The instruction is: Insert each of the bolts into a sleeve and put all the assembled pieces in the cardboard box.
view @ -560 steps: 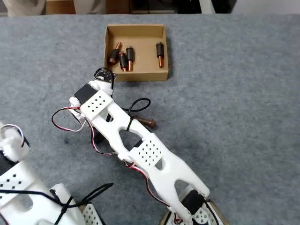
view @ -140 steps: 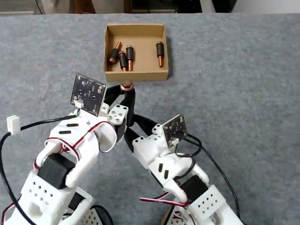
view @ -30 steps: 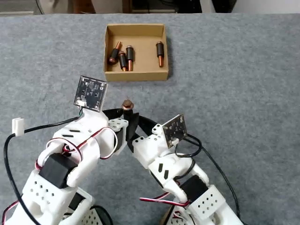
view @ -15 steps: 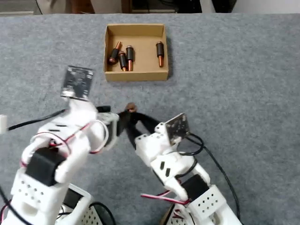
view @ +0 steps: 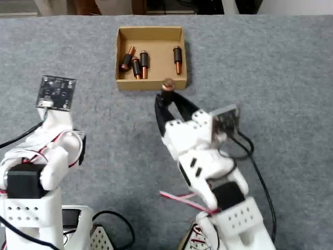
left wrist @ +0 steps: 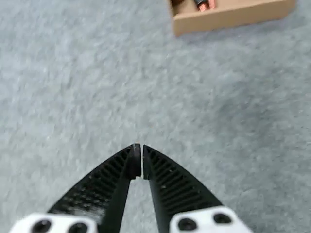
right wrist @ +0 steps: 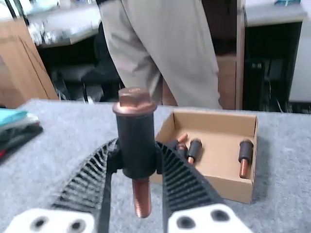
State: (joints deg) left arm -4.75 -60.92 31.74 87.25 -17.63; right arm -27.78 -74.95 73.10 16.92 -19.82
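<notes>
Since the last frame your left arm (view: 49, 156) has drawn back to the left side of the grey table (view: 270, 62). Its left gripper (left wrist: 136, 162) points down at the surface, jaws nearly closed at the tips. Your right gripper (view: 166, 98) has swung forward to just in front of the cardboard box (view: 151, 83), jaws clamping the sleeved bolt (view: 168, 85) upright. Four assembled pieces (view: 144, 61) lie inside the box.

Five assembled pieces (view: 178, 60); one cardboard box (view: 158, 65); two arms (view: 208, 166).

Right end effector (view: 167, 96) around sleeved bolt (view: 168, 85), just beside cardboard box (view: 146, 84) with four assembled pieces (view: 178, 57).
</notes>
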